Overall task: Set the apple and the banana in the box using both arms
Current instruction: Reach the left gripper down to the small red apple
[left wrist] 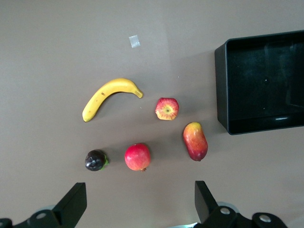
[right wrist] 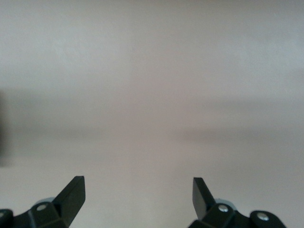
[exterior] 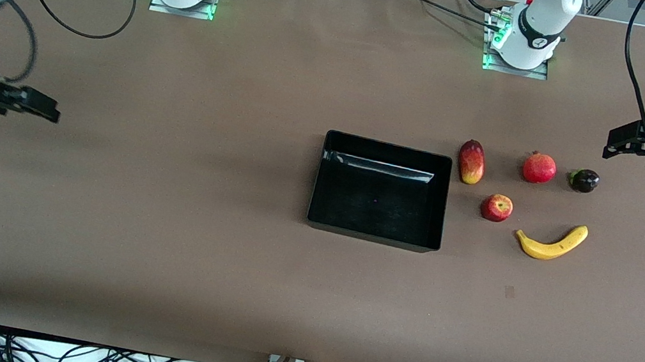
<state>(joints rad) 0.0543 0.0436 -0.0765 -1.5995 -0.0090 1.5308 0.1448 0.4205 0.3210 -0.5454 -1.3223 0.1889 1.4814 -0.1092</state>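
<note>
We see the black box lying empty on the brown desk; the apple sits just beside the box toward the left arm's end; the banana lies near the apple, farther from the box; the left pincer and right pincer both hang released above the desk.

My right gripper hangs over the bare brown desk, its jaws spread wide apart.
</note>
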